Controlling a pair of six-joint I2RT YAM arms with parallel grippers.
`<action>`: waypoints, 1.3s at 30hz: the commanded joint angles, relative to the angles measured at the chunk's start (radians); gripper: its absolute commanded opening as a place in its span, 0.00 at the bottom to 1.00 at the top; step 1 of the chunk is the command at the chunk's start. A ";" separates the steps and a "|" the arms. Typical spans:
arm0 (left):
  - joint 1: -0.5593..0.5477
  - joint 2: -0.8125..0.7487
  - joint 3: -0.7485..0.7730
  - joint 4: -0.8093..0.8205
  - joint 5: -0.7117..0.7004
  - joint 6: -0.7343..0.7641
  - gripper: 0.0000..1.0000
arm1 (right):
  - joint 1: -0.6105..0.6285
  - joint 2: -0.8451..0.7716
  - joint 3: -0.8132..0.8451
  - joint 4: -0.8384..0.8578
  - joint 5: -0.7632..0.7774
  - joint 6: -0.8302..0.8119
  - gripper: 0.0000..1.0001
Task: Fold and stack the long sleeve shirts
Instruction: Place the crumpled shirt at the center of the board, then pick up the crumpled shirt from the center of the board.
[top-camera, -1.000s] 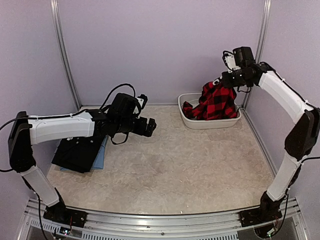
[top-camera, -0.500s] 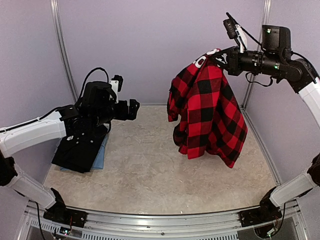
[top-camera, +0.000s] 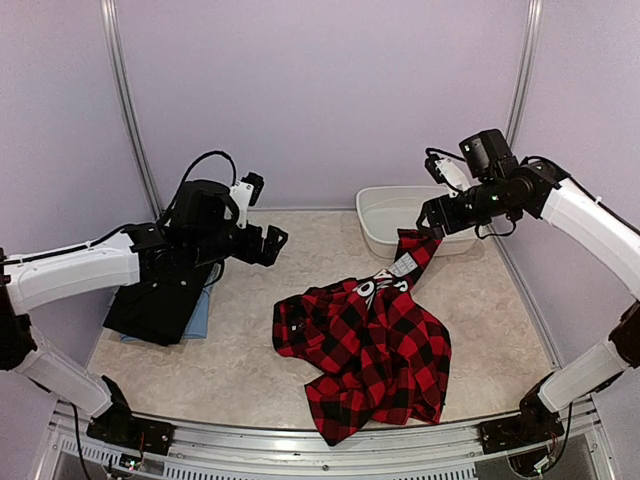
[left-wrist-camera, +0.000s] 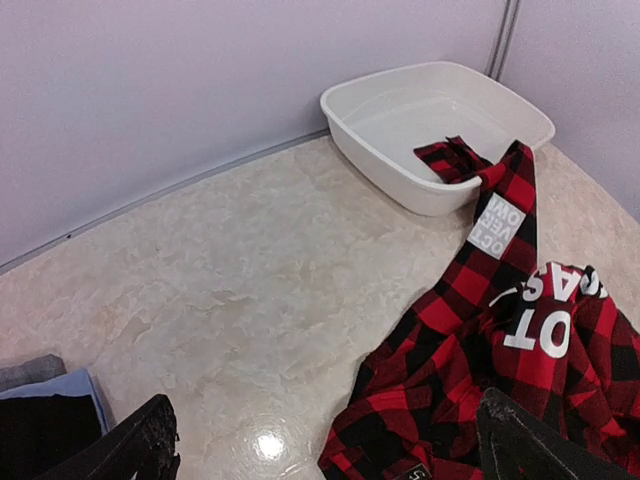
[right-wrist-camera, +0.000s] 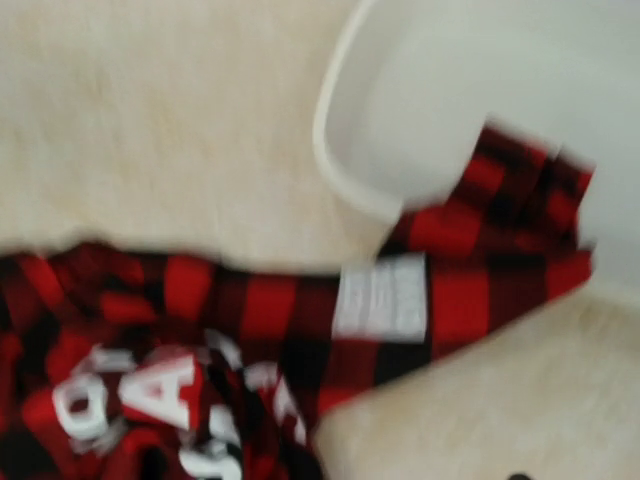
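Flannel shirt (top-camera: 365, 345) heaped on table (top-camera: 330, 262), end draped into basin (top-camera: 385, 215)

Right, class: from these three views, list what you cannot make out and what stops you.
The pile of folded shirts: in the top view the left arm covers part of it, and in the left wrist view the frame corner cuts it off.
The checked shirt: its white lettering is creased in the top and left wrist views and blurred in the right wrist view.
The right gripper: open or shut is unclear, as it is small and dark from above and its fingers are outside its own view.
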 joint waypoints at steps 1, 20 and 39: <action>-0.067 0.082 -0.012 -0.055 0.159 0.112 0.99 | 0.024 -0.049 -0.120 0.066 -0.120 0.009 0.77; -0.330 0.464 -0.049 -0.111 0.209 0.281 0.78 | 0.030 -0.115 -0.393 0.235 -0.274 0.057 0.75; -0.184 0.342 -0.128 0.112 0.446 0.248 0.05 | 0.206 -0.218 -0.618 0.174 -0.299 0.146 0.73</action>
